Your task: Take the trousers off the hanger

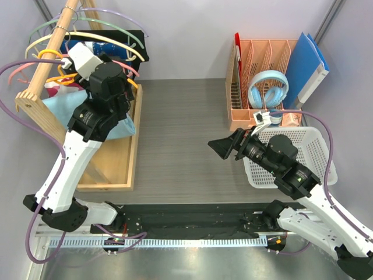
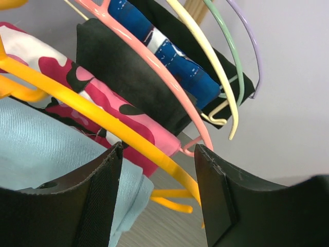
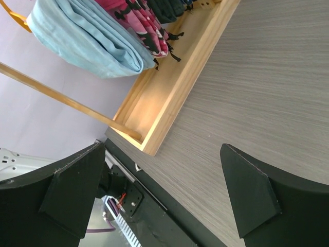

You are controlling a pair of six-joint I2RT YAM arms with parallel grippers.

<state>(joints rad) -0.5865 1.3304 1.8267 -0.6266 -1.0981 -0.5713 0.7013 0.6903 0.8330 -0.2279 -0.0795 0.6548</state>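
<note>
The light sky-blue trousers [image 1: 58,109] hang folded on the yellow-orange hanger [image 1: 63,78] at the near end of the wooden rack. In the left wrist view the trousers [image 2: 46,149] fill the lower left and the hanger's sloping arm [image 2: 103,117] runs down between my fingers. My left gripper [image 2: 158,172] is open around that arm, which lies close to the right finger [image 2: 216,195]. In the top view it [image 1: 70,69] is mostly hidden under the wrist. My right gripper [image 1: 224,149] is open and empty over the table's middle. Its view shows the trousers [image 3: 87,36] far off.
Pink, cream, green and purple hangers [image 2: 226,67] crowd the rail [image 1: 49,55], with pink camouflage [image 2: 103,98], black and dark blue garments behind. The rack's wooden base [image 1: 133,157] lies at left. A white basket [image 1: 306,146], an orange file organiser [image 1: 262,64] and headphones [image 1: 268,87] stand at right.
</note>
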